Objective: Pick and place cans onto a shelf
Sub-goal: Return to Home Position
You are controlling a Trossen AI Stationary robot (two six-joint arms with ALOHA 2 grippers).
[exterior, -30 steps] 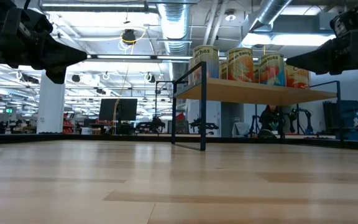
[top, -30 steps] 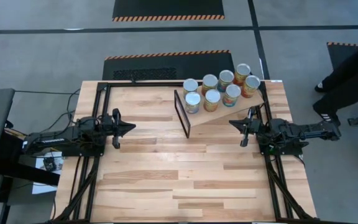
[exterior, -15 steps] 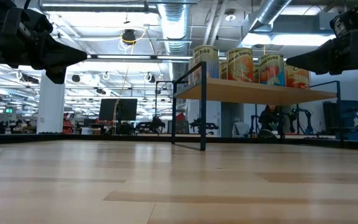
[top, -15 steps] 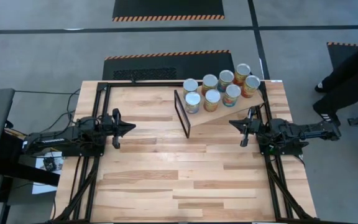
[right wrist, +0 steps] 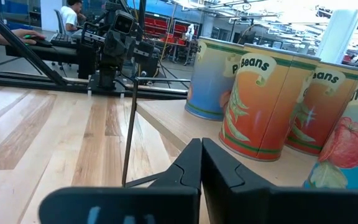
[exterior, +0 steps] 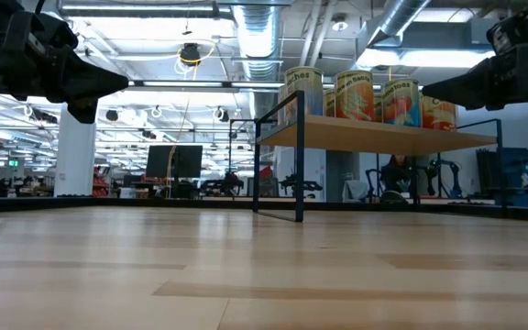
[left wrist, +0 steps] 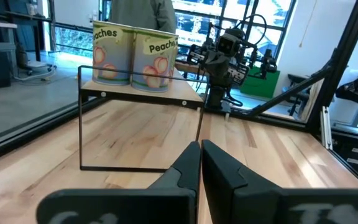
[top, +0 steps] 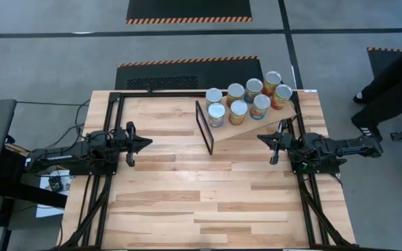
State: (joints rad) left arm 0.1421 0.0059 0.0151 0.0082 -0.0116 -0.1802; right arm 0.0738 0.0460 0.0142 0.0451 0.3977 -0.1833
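Note:
Several cans (top: pixel 246 100) with silver tops and orange or yellow labels stand in two rows on the shelf (top: pixel 257 129), a tilted light-wood board with a black end frame (top: pixel 204 127) at the table's far right. They also show in the low view (exterior: pixel 356 94). My left gripper (top: pixel 147 143) is shut and empty over the table's left part, pointing right. My right gripper (top: pixel 261 139) is shut and empty just off the shelf's near edge, pointing left. In the right wrist view the cans (right wrist: pixel 266 102) stand close beside its fingers (right wrist: pixel 201 158).
The bare wooden tabletop (top: pixel 208 195) lies between and in front of the arms. A person's legs (top: pixel 389 77) stand off the table's far right. Black frame rails (top: pixel 110 132) run along the table's left and right sides.

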